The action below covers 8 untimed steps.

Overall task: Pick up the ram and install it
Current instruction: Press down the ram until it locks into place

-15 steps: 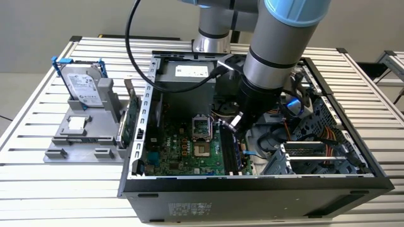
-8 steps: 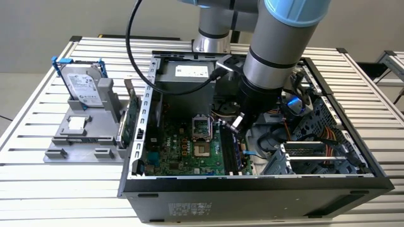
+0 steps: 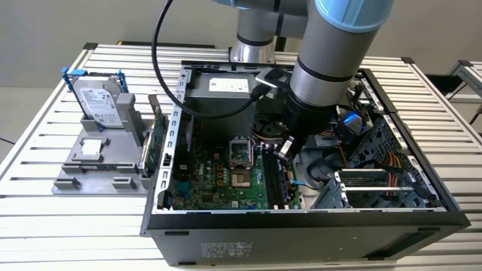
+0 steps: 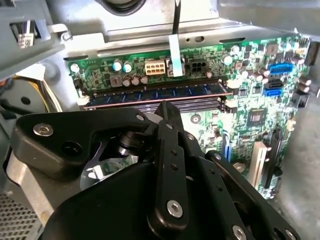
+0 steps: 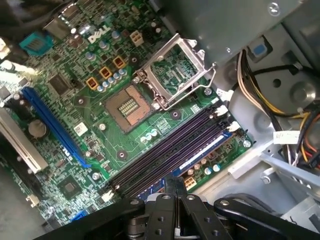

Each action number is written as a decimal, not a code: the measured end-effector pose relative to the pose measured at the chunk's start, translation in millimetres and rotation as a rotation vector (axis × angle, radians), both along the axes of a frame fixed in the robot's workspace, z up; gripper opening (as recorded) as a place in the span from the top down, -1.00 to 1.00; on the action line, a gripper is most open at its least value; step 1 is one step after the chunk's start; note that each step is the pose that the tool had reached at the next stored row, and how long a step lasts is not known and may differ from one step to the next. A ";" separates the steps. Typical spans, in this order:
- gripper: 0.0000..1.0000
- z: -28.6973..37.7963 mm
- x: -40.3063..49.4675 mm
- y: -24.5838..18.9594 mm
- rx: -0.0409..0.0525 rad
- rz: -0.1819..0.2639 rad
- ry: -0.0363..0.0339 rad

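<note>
Blue and edged with dark chips, the ram (image 4: 155, 92) lies flat along a memory slot on the motherboard (image 4: 250, 117), seated in the slot closest to the board's edge, with empty dark slots just beside it. The gripper (image 4: 163, 106) hangs right over these slots, its black fingers (image 4: 172, 150) pressed together at the tip with nothing between them; whether the tip touches the stick cannot be told. In the first wrist view the clenched fingertips (image 5: 172, 182) stand over the slot rows, and the open processor socket (image 5: 127, 107) lies beyond them.

In the exterior view the gripper (image 3: 285, 151) reaches down into the open computer case (image 3: 301, 226), near the middle of it. From the gripper, the power supply (image 3: 226, 93) sits at about eleven o'clock. Outside the case, at nine o'clock, a green expansion card (image 3: 158, 144) stands on edge against the case wall. Farther toward ten o'clock a silver hard drive (image 3: 98, 101) leans in a blue frame on a grey holder (image 3: 94, 166). All rests on a slatted metal table (image 3: 45, 226).
</note>
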<state>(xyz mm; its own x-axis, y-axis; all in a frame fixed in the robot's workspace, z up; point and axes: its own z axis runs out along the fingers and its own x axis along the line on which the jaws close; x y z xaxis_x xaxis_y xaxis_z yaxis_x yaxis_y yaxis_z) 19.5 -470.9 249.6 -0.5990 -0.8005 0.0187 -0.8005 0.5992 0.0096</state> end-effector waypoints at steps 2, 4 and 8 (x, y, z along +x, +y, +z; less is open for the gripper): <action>1.00 -0.3 0.0 0.2 -0.0001 0.024 0.0001; 1.00 -0.7 0.1 0.4 -0.0001 0.047 0.0001; 1.00 -1.4 0.1 0.8 0.0000 0.092 0.0000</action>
